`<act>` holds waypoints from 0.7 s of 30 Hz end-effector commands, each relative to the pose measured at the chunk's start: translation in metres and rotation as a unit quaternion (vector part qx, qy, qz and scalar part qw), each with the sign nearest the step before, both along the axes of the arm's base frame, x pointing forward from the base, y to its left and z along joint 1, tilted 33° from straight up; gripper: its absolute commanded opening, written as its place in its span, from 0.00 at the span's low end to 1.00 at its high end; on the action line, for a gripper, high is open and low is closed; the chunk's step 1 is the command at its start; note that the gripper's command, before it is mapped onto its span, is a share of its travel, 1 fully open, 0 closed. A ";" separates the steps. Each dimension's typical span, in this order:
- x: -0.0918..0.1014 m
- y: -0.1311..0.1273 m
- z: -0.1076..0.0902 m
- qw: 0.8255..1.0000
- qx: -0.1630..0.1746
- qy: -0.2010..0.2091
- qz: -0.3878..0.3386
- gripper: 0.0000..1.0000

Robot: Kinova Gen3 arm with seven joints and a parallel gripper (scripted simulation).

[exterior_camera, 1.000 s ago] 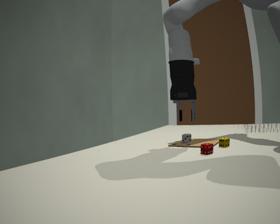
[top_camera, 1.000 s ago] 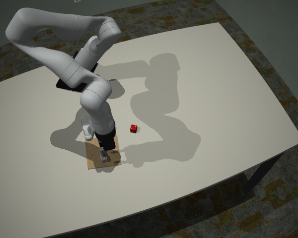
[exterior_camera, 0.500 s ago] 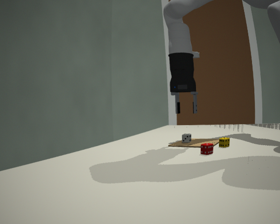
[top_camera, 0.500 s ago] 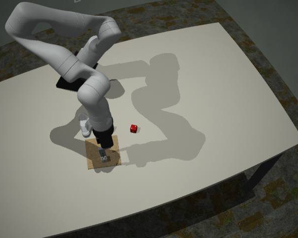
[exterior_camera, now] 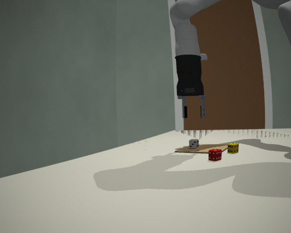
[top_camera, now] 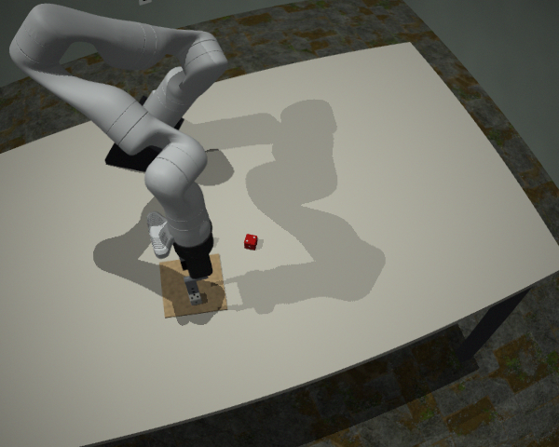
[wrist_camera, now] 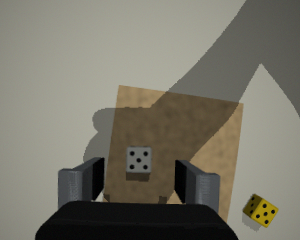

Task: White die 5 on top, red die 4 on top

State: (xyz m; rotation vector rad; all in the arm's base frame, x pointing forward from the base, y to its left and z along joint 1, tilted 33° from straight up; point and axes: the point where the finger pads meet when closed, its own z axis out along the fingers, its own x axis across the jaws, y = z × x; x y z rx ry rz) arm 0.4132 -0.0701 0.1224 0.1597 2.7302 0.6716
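Observation:
The white die [top_camera: 195,298] [exterior_camera: 193,143] [wrist_camera: 138,160] lies flat on the tan mat [top_camera: 171,289] [exterior_camera: 206,148] [wrist_camera: 135,100], with 5 on top in the wrist view. My gripper [exterior_camera: 193,117] [wrist_camera: 139,174] is open and empty, well above the white die. The red die [top_camera: 250,241] [exterior_camera: 215,155] lies flat on the table beside the mat; its top seems to show 2. It is outside the wrist view. The yellow die [exterior_camera: 233,148] [wrist_camera: 260,210] lies off the mat, with 5 on top; the arm hides it in the top view.
The arm stands over the table [top_camera: 390,192], its black base behind the mat. The arm's shadow covers much of the mat. The yellow die is near one mat edge with a small gap. The nearest table edge in the top view is well beyond the mat.

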 end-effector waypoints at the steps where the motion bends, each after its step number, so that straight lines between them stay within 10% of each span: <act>1: 0.000 -0.002 0.001 1.000 -0.002 -0.001 0.002 1.00; 21: -0.010 0.036 0.018 0.998 0.016 0.017 -0.052 1.00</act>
